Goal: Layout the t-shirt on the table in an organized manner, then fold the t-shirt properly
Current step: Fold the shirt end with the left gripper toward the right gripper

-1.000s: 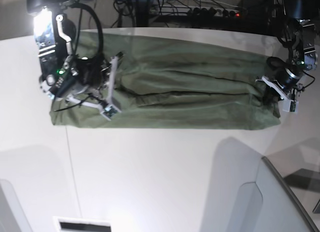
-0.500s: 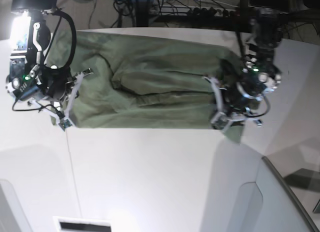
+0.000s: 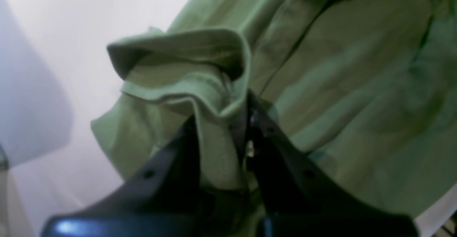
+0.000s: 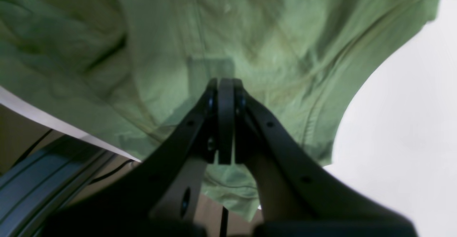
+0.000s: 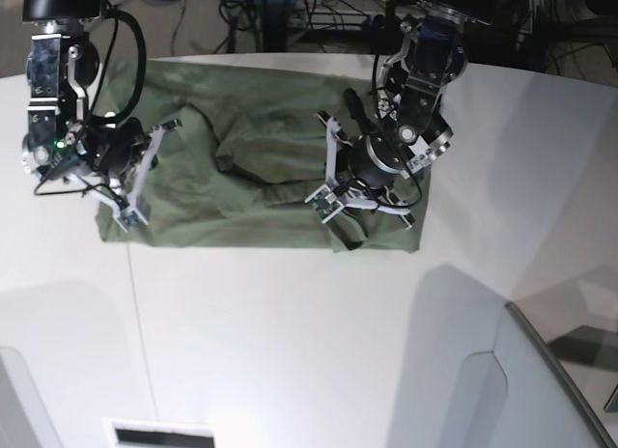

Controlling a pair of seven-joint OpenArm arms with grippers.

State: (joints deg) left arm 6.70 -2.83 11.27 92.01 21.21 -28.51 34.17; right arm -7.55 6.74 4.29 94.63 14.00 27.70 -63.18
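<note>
The olive-green t-shirt [image 5: 261,178] lies on the white table [image 5: 290,322], its right part doubled over toward the middle. My left gripper [image 5: 350,189] hovers over that doubled part. In the left wrist view it [image 3: 221,110] is shut on a bunched fold of the t-shirt [image 3: 357,69], with cloth pinched between the dark fingers [image 3: 271,140]. My right gripper [image 5: 124,182] is over the shirt's left end. Seen from the right wrist, it [image 4: 225,83] is shut just above the t-shirt [image 4: 250,23], and no cloth shows between its jaws.
A grey angled panel [image 5: 541,390] rises at the front right. Cables and a power strip [image 5: 386,18] lie beyond the table's curved far edge. A dark slot [image 5: 159,434] sits at the front left. Bare tabletop [image 4: 410,105] borders the shirt.
My left gripper has carried the shirt's right end leftward to the middle, doubling the cloth over. The right arm has shifted left to the shirt's left end.
</note>
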